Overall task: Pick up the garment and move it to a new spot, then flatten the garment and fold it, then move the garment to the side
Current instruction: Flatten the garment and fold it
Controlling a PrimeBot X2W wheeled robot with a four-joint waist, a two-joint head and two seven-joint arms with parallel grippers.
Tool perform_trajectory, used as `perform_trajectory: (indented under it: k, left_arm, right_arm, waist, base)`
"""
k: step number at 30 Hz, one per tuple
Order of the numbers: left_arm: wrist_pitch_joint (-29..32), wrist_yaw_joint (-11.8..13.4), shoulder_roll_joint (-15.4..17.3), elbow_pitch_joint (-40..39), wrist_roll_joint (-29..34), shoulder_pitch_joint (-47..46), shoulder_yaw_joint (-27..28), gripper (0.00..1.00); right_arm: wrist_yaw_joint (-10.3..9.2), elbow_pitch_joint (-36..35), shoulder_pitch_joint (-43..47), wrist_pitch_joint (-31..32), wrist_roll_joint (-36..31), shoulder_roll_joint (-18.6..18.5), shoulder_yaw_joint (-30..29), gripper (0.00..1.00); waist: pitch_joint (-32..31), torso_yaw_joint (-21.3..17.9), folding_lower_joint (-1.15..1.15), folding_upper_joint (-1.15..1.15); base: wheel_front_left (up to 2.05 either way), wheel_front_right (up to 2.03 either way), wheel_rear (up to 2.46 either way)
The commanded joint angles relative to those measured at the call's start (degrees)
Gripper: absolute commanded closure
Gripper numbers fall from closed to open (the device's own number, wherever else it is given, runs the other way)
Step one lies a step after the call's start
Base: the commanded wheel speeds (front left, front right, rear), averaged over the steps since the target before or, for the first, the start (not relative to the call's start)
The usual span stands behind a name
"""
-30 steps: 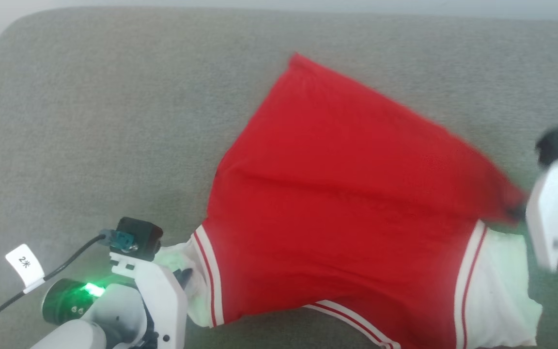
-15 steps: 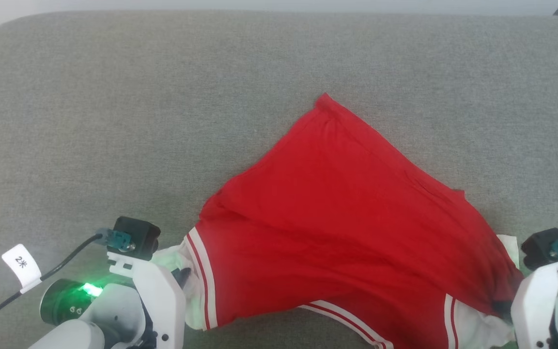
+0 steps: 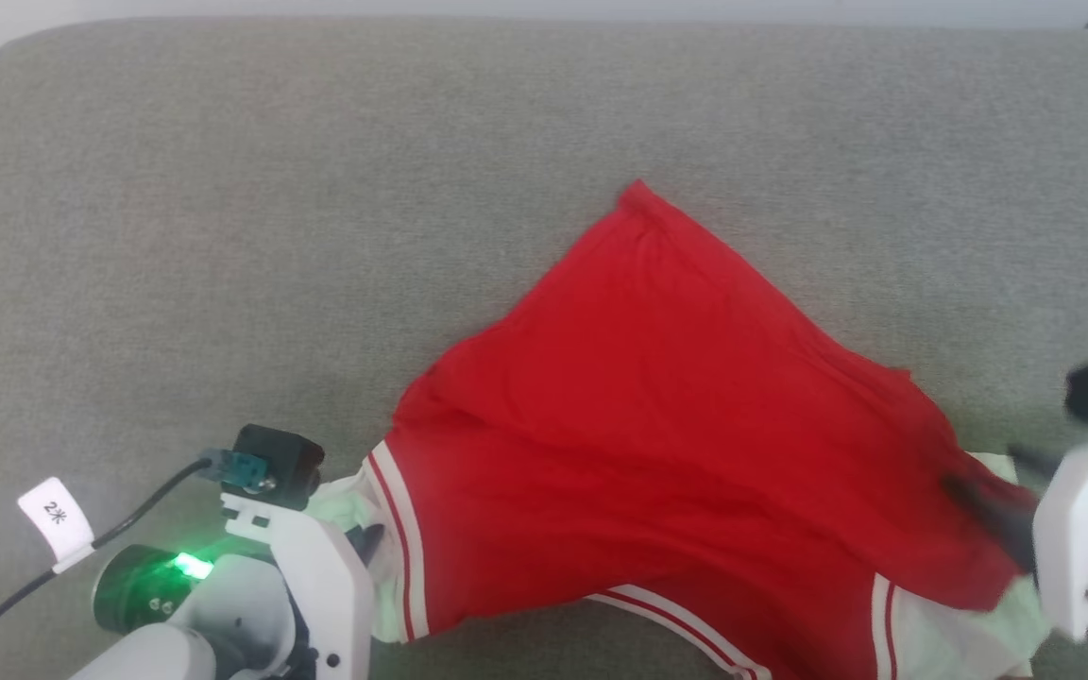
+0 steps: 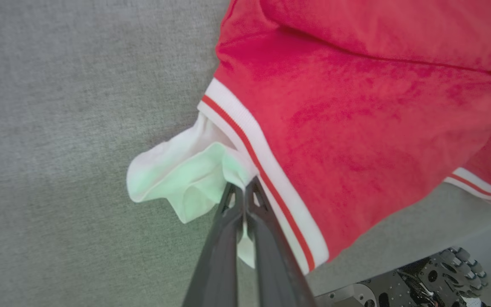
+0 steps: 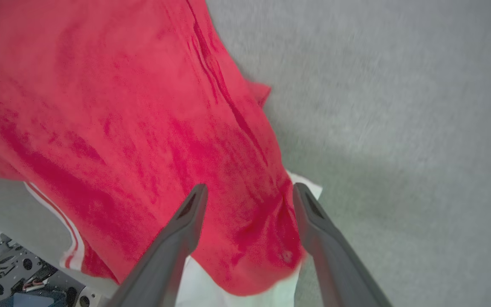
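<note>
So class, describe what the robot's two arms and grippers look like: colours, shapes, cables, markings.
The left gripper and right gripper each have two long, dark grey, tapering fingers on white housings. The left wrist carries a black camera block with a teal plug, a black cable bearing a white tag, and a green light.

Reads "2米", black print, on small white tag (image 3: 55,516) wrapped round black cable (image 3: 152,489), lower left of head view.

Left gripper (image 4: 244,189) jaws pinched, right gripper (image 5: 249,196) jaws spread.
</note>
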Motion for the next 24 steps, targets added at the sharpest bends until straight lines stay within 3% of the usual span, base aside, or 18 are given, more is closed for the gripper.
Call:
perform_trajectory:
  k: [1,5,9,18,21,24]
  left_arm:
    - [-0.2,-0.2,-0.1,0.1,0.3,-0.4,-0.1,1.00]
    - [-0.2,-0.7,-1.0,0.5,0.8,-1.4,-0.8,1.00]
    - [-0.2,-1.6,-2.2,1.1,1.3,-2.6,-1.7,1.00]
    - [-0.2,-4.2,-5.9,3.5,1.8,-6.1,-4.2,1.00]
    - [-0.2,-5.4,-7.4,4.8,1.9,-7.4,-5.2,1.00]
    - [-0.4,-6.1,-8.3,5.6,1.8,-8.3,-5.6,1.00]
  right_arm:
    - [-0.08,-0.6,-1.0,0.1,-0.2,-0.2,0.1,0.00]
    - [-0.08,-2.0,-8.3,-2.3,-1.5,-1.1,2.8,0.00]
    - [-0.07,4.3,-17.7,-8.2,-2.5,-0.4,8.2,0.00]
    - [-0.07,30.4,-38.3,-19.4,-3.0,-0.2,24.5,0.00]
    - [-0.07,41.1,-45.1,-20.4,-1.7,-0.1,30.6,0.00]
    - [-0.07,47.2,-48.8,-19.4,-0.7,0.0,35.5,0.00]
  waist:
    - [0.1,0.2,0.00,-0.01]
    - [0.7,1.7,0.00,-0.01]
    - [1.4,3.8,0.00,-0.01]
    - [3.4,9.8,0.00,-0.01]
    - [4.0,12.2,0.00,-0.01]
    - [4.4,13.6,0.00,-0.01]
  base:
    - [0.00,0.00,0.00]
    - [0.00,0.00,0.00]
    - [0.00,0.00,0.00]
    - [0.00,0.00,0.00]
    - [0.00,0.00,0.00]
    - [0.00,0.00,0.00]
